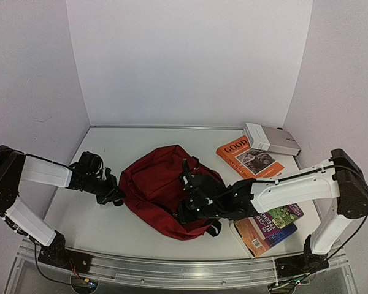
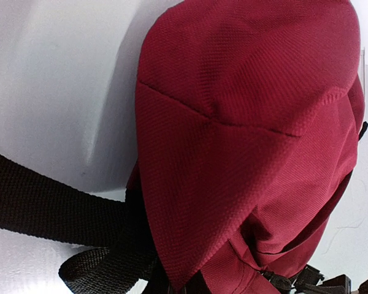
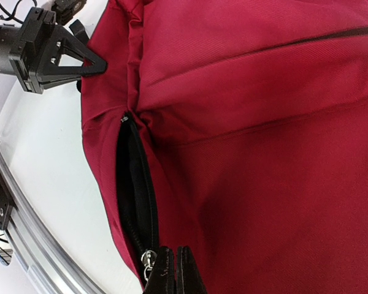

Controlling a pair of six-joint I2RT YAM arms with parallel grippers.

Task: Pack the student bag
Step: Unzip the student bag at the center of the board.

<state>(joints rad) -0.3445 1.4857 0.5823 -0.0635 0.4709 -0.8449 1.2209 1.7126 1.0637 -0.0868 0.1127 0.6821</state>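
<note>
My right claw point(image 3: 172, 277) is sitting fully closed just beside the zipper pull point(image 3: 148, 262), apparently gripping nothing; I'm risking missing the tab if tugging now. The student bag point(image 1: 159, 184) is lying on the worktop point(image 1: 92, 226), my closed left claw point(image 1: 115, 196) at its edge.

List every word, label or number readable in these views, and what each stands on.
"GOOD": cover of the orange paperback book, at the far right.
Smaller print below it: too small to read.
Purple and green book, near right: white title blurred, unreadable.
Orange-edged book beneath it: print too small.
White and grey box: nothing legible.
Dark red fabric backpack: no lettering visible in any view.
</note>
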